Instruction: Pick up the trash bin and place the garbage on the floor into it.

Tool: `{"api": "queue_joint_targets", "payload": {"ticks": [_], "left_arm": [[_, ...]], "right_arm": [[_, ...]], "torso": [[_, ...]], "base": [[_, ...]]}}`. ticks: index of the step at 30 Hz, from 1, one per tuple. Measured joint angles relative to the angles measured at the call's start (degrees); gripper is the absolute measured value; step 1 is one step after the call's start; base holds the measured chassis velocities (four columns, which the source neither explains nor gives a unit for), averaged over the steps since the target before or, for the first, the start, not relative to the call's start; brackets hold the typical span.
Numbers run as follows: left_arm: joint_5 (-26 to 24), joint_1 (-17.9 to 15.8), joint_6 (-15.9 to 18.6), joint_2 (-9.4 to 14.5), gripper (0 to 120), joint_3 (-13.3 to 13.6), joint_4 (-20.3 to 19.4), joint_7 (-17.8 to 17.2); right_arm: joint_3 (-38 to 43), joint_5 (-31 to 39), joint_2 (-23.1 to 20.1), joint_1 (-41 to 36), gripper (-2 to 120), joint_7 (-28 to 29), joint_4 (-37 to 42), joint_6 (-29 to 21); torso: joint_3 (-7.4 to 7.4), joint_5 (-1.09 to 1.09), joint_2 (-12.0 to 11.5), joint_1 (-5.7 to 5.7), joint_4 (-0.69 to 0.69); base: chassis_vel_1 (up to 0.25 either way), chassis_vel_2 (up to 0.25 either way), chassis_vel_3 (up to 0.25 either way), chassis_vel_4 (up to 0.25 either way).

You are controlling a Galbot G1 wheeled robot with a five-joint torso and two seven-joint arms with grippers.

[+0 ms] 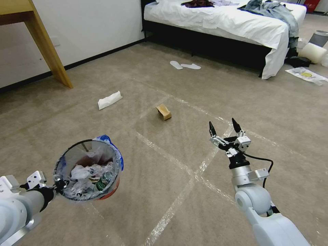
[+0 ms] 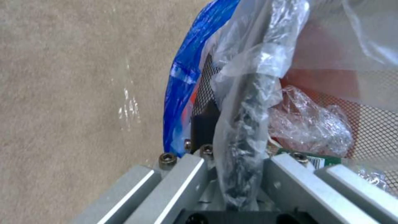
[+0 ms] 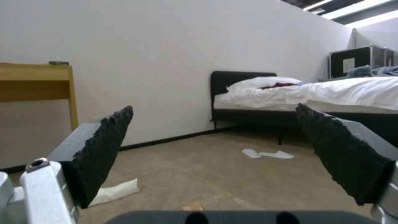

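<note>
Nearest to you, low on the left, your left gripper (image 1: pixel 58 186) is clamped on the rim of the trash bin (image 1: pixel 109 191), holding it up off the floor (image 1: pixel 164 177). From the left wrist you can see the fingers closed over the black rim with the clear liner (image 2: pixel 248 102) bunched between them and the blue liner edge (image 2: pixel 182 77) curving away beside it. Inside the bin sit crumpled clear plastic bags (image 1: pixel 80 172) and a small green-labelled bottle (image 1: pixel 102 182).

To your right, the right gripper (image 1: pixel 224 127) hangs above the carpet with its two black fingers spread wide and nothing between them; the ribbed pads (image 3: pixel 104 149) stand well apart in the right wrist view.

Farther out, between the tape lines, a brown carton (image 1: pixel 164 112) lies on the floor, ahead of the right gripper and to its left. Beyond it and more to the left lies a white tissue wad (image 1: pixel 109 99). Near the bed (image 1: pixel 222 20), a pair of white slippers (image 1: pixel 185 65) rests on the carpet. At the far left stands a wooden table leg (image 1: pixel 48 48).
</note>
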Motion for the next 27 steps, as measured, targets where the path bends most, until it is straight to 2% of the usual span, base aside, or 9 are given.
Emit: {"api": "queue_joint_targets", "payload": {"ticks": [9, 27], "left_arm": [[-0.6, -0.3, -0.1, 0.1, 0, -0.3, 0.1, -0.4], [-0.6, -0.7, -0.3, -0.4, 0, 0.2, 0.4, -0.5]], "right_arm": [[-0.4, -0.2, 0.4, 0.0, 100, -0.4, -0.2, 0.3], [-0.8, 0.1, -0.3, 0.6, 100, -0.7, -0.6, 0.7]], "torso": [[0.00, 0.01, 0.0, 0.00, 0.00], [0.00, 0.00, 0.0, 0.00, 0.00]], "base": [[-0.071, 0.061, 0.072, -0.061], [-0.096, 0.108, 0.107, -0.108]]}}
